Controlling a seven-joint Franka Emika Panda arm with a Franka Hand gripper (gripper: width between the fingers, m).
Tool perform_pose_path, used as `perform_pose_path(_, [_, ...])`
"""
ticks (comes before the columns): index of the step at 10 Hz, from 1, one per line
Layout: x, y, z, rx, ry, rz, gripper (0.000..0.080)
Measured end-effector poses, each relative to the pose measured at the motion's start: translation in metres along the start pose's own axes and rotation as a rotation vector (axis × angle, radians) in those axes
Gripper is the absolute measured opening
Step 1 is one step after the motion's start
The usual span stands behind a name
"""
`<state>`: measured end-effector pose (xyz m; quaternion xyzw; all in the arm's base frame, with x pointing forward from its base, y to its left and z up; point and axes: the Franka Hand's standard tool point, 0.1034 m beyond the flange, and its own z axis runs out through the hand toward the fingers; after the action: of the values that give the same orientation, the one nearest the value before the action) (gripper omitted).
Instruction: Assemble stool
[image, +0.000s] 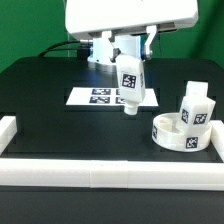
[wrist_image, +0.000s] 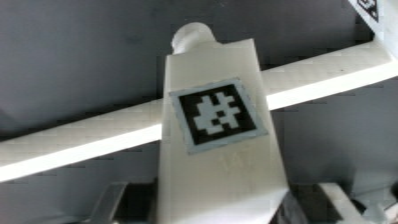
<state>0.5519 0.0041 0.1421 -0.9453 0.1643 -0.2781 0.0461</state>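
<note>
Gripper (image: 131, 72) holds one stool leg (image: 131, 90) off the black table (image: 60, 120), jaws pinching its upper end, so the leg hangs nearly upright with the free tip lowest. This grip probably keeps the tip exposed for insertion into the seat.

The round seat (image: 180, 133) rests on the table toward the exterior view's right, close to the border rail (image: 110, 170). Another leg (image: 195, 106) leans in it. The marker board (image: 100, 96) lies flat behind the held leg.

The exterior view shows that the held leg is well apart from the seat. The wrist view shows only a bit of the seat; it shows the leg (wrist_image: 217, 120) lengthwise, its square tag facing the camera, a narrowed tip, and a rail (wrist_image: 71, 140) crossing below.
</note>
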Motion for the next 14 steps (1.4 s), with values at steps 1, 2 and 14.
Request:
perform_pose_path(1, [-0.007,-0.012,0.0,0.016,-0.01,0.013,0.0324])
perform_pose_path(2, [-0.01,-0.024,-0.001,0.03,-0.019,0.021,0.0324])
perform_pose_path(14, [-0.058,-0.028,0.003,0.025,-0.06,-0.014,0.0324])
